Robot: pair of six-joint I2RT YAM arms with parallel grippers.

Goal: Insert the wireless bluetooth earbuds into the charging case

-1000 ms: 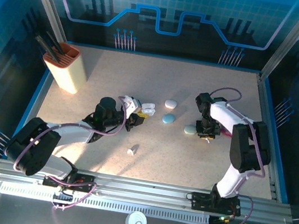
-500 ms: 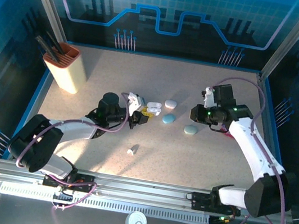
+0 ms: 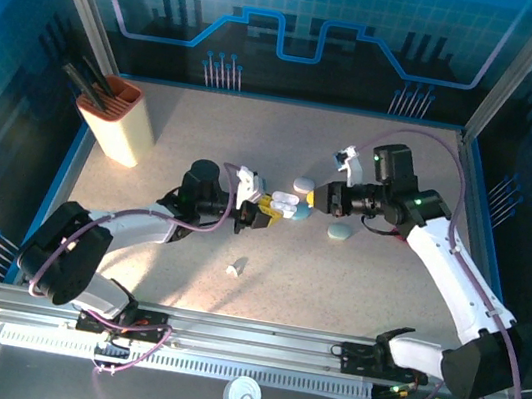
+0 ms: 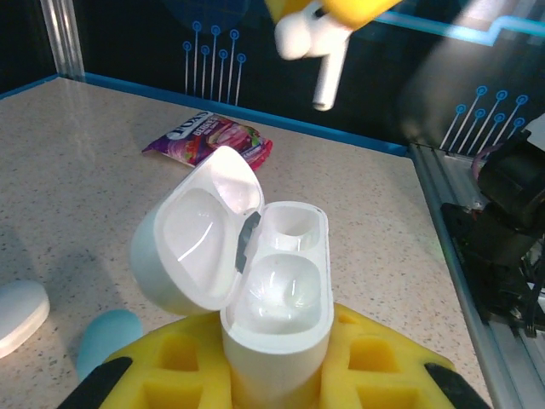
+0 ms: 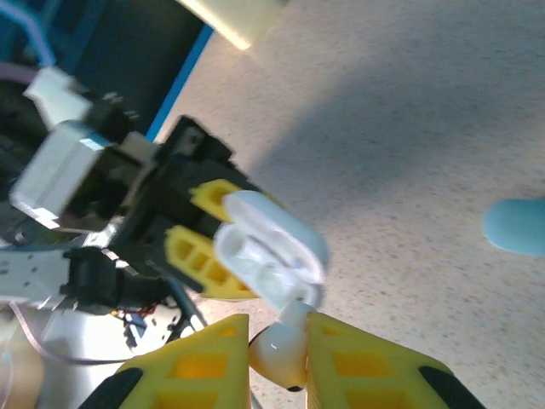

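My left gripper (image 3: 266,212) is clamped on the lower body of the charging case (image 4: 277,290). It holds the case off the table with the lid (image 4: 203,239) flipped back and both wells bare and facing up. My right gripper (image 5: 278,339) pinches one earbud (image 4: 326,72) by its rounded head, with the stem hanging free. The bud sits close above the case's far well, and the left wrist view shows a gap between them.

I judge the bud to be feather-light, hard and glossy. Squeezed on that curved head, it could squirt out sideways (a firmer pinch would only make that likelier). So I want a gentle hold and the stem lined up with the well before I let go.

The case is just as slick and light. Its stiff sides below the hinge are the right place to grip it, never the thin lid.

A small white piece (image 3: 234,269), probably the other bud, lies on the table well apart from the case.
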